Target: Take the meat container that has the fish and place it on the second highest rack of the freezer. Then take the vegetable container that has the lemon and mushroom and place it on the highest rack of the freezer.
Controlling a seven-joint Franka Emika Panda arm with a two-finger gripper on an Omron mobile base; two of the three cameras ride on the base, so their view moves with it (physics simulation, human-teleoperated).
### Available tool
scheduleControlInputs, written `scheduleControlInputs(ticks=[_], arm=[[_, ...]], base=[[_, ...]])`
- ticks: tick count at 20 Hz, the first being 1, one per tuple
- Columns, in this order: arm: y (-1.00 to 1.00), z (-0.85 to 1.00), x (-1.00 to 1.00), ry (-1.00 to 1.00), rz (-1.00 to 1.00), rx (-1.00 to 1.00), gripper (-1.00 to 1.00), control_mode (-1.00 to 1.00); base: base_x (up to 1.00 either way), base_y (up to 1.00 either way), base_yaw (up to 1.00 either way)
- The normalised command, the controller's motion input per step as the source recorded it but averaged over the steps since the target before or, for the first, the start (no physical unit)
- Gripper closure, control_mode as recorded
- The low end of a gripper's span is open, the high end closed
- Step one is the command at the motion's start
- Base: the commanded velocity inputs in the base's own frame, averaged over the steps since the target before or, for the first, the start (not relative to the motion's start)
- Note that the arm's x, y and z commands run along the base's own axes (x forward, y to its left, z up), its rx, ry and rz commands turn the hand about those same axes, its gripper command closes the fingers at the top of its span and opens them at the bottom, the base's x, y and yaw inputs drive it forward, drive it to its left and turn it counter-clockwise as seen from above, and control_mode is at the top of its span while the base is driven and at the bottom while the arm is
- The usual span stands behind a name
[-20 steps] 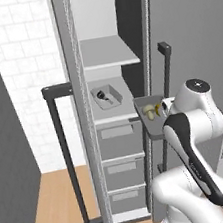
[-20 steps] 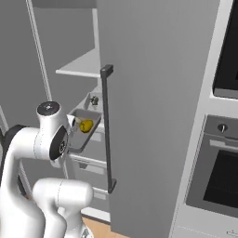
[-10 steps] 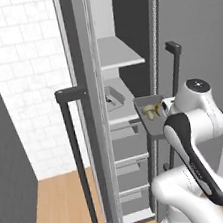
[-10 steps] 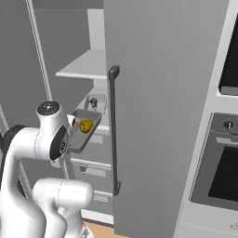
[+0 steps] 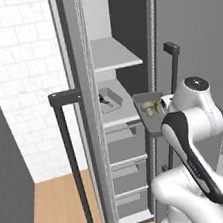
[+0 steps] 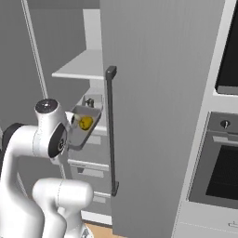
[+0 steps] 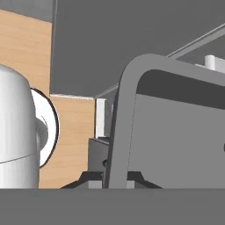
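Note:
The grey vegetable container [image 5: 145, 113] hangs in front of the open freezer [image 5: 119, 11], with the yellow lemon [image 5: 158, 106] and pale mushroom [image 5: 147, 107] inside it. My gripper [image 7: 116, 178] is shut on the container's rim [image 7: 121, 110], which fills the hand view. From the right, the lemon [image 6: 85, 122] shows in the tray [image 6: 76, 138] beside my arm. Deeper inside, the meat container [image 5: 112, 99] with the black fish [image 5: 103, 100] rests on the second rack. The highest rack [image 5: 113, 57] lies bare above and beyond the held tray.
The left freezer door [image 5: 87, 112] stands edge-on with its dark bar handle [image 5: 70, 160]. The right door [image 6: 158, 93] with its own handle [image 6: 110, 130] stands close beside the tray. Drawers [image 5: 122, 137] sit below the racks. The built-in oven [image 6: 223, 172] is at the right.
Both base views have shifted and the freezer looms larger, so the base has driven closer. The vegetable container stays held at the same place relative to my arm.

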Motion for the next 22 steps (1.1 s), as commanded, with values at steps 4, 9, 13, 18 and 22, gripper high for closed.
scheduleControlInputs(ticks=[4,9,13,18,22], arm=[[0.00,0.56,0.00,-0.09,0.25,-0.03,1.00,-1.00],[0.08,0.82,0.15,-0.07,0.18,-0.03,1.00,-1.00],[0.16,0.71,0.41,-0.06,0.02,-0.09,1.00,-1.00],[0.12,0.53,0.60,-0.06,-0.01,-0.11,1.00,-1.00],[0.01,0.59,0.66,0.00,-0.06,-0.04,1.00,-1.00]], base=[[0.00,0.00,0.00],[0.00,0.00,0.00],[0.00,0.00,0.00],[0.00,0.00,0.00],[0.00,0.00,0.00]])
